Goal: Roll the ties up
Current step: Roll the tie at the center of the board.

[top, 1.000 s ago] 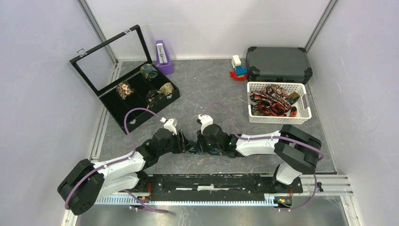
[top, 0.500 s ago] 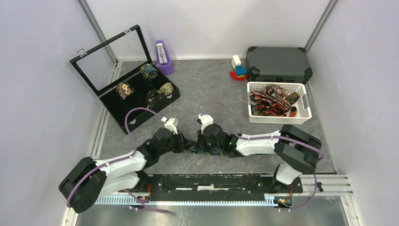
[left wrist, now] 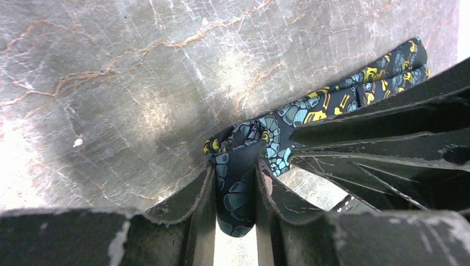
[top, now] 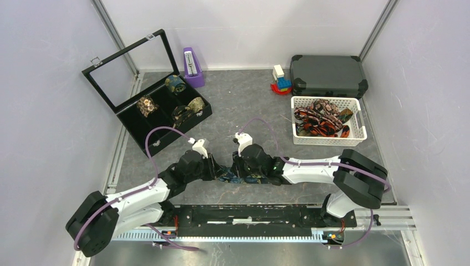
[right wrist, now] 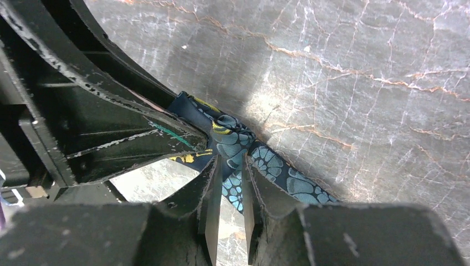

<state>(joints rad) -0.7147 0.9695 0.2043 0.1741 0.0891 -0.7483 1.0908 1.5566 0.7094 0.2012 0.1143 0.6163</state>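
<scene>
A dark navy tie [top: 239, 178] with blue and gold paisley lies on the grey table near the front, between my two grippers. My left gripper [top: 217, 169] is shut on one folded end of it [left wrist: 237, 191]. My right gripper [top: 237, 168] is slightly open just above the tie [right wrist: 233, 185], right beside the left one, so the two sets of fingers almost touch. The tie runs on under the right arm. Several rolled ties [top: 177, 84] sit in the black box. Loose red-orange and brown ties [top: 318, 119] fill the white basket.
An open black display box [top: 161, 141] stands at the back left. A purple metronome [top: 192, 67] is behind it. A white basket [top: 357, 136] and a dark hard case [top: 328, 75] stand at the back right, with a small coloured toy [top: 281, 80] beside the case.
Both grippers have stayed about where they were, with the tie held in the left one. The right arm's elbow has swung a little to the right.
</scene>
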